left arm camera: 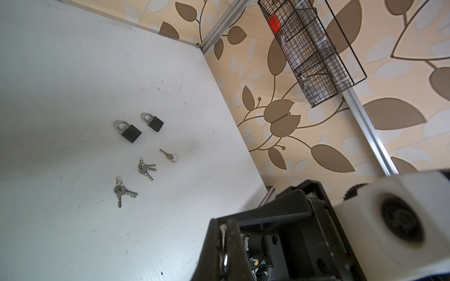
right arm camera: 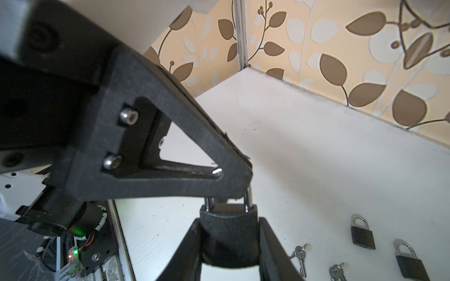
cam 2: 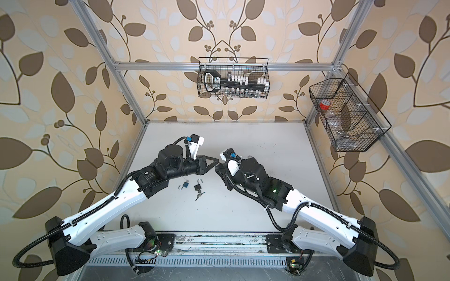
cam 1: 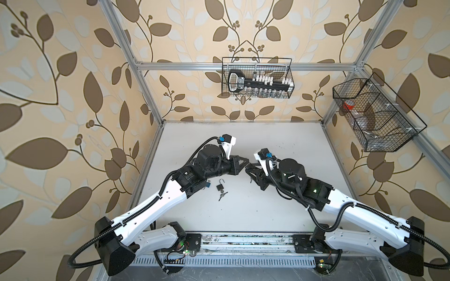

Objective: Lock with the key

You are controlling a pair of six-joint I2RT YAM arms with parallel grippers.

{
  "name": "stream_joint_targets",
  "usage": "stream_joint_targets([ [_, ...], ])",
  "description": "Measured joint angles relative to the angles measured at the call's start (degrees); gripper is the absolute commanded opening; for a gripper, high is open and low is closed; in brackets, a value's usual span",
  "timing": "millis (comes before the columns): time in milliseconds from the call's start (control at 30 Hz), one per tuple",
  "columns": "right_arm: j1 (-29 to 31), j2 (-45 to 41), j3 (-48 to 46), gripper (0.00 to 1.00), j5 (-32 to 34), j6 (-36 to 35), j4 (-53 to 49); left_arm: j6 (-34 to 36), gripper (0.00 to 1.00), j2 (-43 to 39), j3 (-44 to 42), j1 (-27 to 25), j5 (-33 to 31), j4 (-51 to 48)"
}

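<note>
**Item 1:** blue padlock point(cam 2: 184, 185), shackle swung open, flat on the table point(cam 2: 267, 141) beside the left forearm. It plays no part in this step.

**Item 2:** open black padlock point(cam 2: 198, 186), just beside item 1, with a key bunch point(cam 2: 200, 194) at its base. You cannot tell whether a key sits in it. Leave it alone.

**Item 3:** left gripper point(left arm camera: 222, 227), jaws fully together on the chrome shackle of the held padlock point(right arm camera: 229, 233). The lock hangs in the air at mid-table, between the two arms. Treat this pinch as the lock's one sure support.

**Item 4:** held padlock, black body. The left finger partly hides the shackle, so you cannot tell whether it is latched. No key shows in it.

**Item 5:** right gripper point(right arm camera: 229, 221), jaws part-way in, one against each flank of the body.
- This looks like a hand-over of the lock from left to right.
- Seat the pads square on the flat sides, clear of the shackle and of the keyway end.
- Let the left go only once the body neither sags nor twists.

**Item 6:** spare padlock point(right arm camera: 362, 237), second spare padlock point(right arm camera: 409, 264) and loose keys point(right arm camera: 300, 255), all on the table. A key probably has to come from these, so keep the freed arm's path clear of them
</note>
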Motion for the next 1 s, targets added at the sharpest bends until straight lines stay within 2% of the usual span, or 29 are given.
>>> stream_joint_targets([
  [200, 0.2, -0.3, -0.1, 0.12, 0.5, 0.3, 0.0, 0.0, 0.00, 0.0, 0.0, 0.0, 0.0, 0.2],
  [267, 0.2, -0.8, -0.6, 0.00, 0.8, 0.3, 0.0, 0.0, 0.00, 0.2, 0.0, 0.0, 0.1, 0.2],
  [367, 0.3, -1.6, -1.6, 0.00, 0.9, 0.6, 0.4, 0.0, 0.00, 0.5, 0.0, -0.2, 0.2, 0.2],
  [533, 0.3, -2.8, -3.8, 0.00, 2.0, 1.3, 1.2, 0.5, 0.45, 0.9, 0.0, -0.3, -0.7, -0.6],
  [567, 0.3, -3.0, -4.2, 0.00, 2.2, 1.4, 1.2, 0.7, 0.57, 0.9, 0.0, -0.3, -1.1, -0.7],
  [767, 0.2, -3.1, -7.2, 0.00, 4.6, 3.0, 1.2, 1.9, 0.93, 0.8, 0.0, 0.2, -4.9, -3.3],
  [833, 0.2, -2.9, -8.4, 0.00, 5.7, 4.9, 0.8, 1.2, 0.99, 0.8, -0.2, 1.9, -5.5, -4.6],
  [1000, 0.2, -2.0, -10.3, 0.00, 8.3, 7.4, -0.5, 0.0, 0.99, 0.3, -2.5, 8.9, -6.3, -8.0],
])
